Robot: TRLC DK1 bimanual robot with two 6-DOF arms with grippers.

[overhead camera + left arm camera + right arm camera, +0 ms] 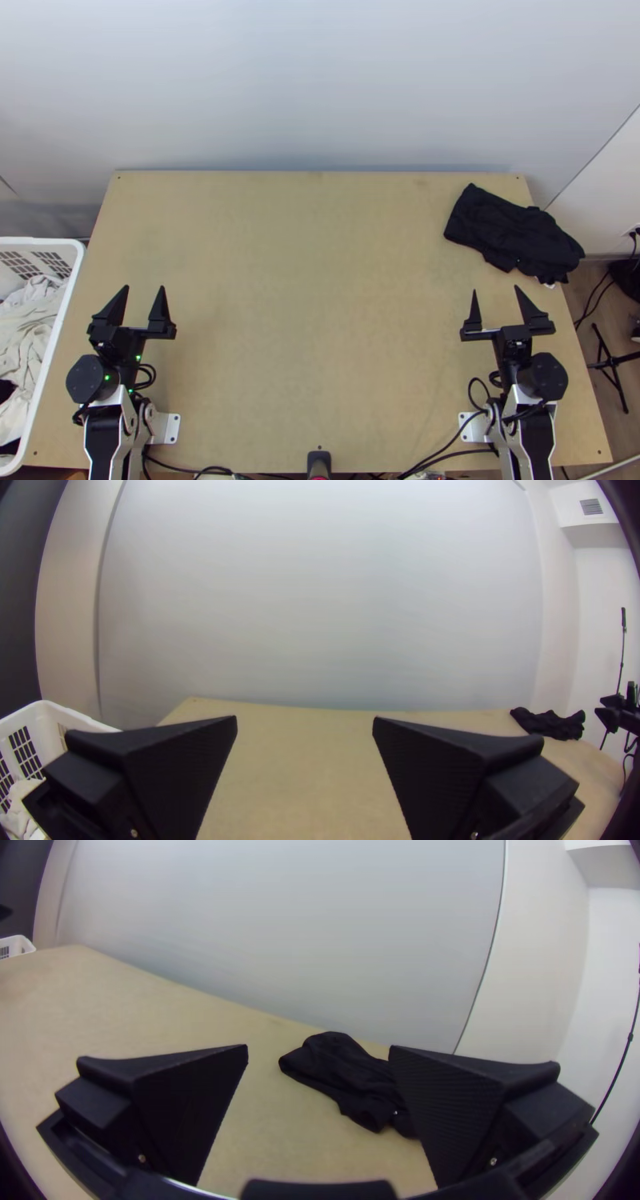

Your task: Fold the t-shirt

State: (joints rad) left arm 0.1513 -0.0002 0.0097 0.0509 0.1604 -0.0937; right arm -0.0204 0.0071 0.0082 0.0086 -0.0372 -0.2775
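The black t-shirt [512,232] lies bunched at the table's far right corner, part of it past the right edge. My left gripper [144,290] is open over the table's left side, far from the cloth; its parted fingers frame bare table in the left wrist view [305,720], where the t-shirt [550,724] is small and distant. On the right side my right gripper [495,291] stands open with nothing between its fingers, just nearer the table's front than the cloth. In the right wrist view the t-shirt [347,1080] lies beyond the open right gripper [319,1048], partly hidden by one finger.
A white basket [60,320] holding light and dark cloths stands at the table's left edge. Bare wood of the table [312,296] spreads between the arms. Black cables [448,448] run along the near edge, and a small dark device [318,462] sits at its middle.
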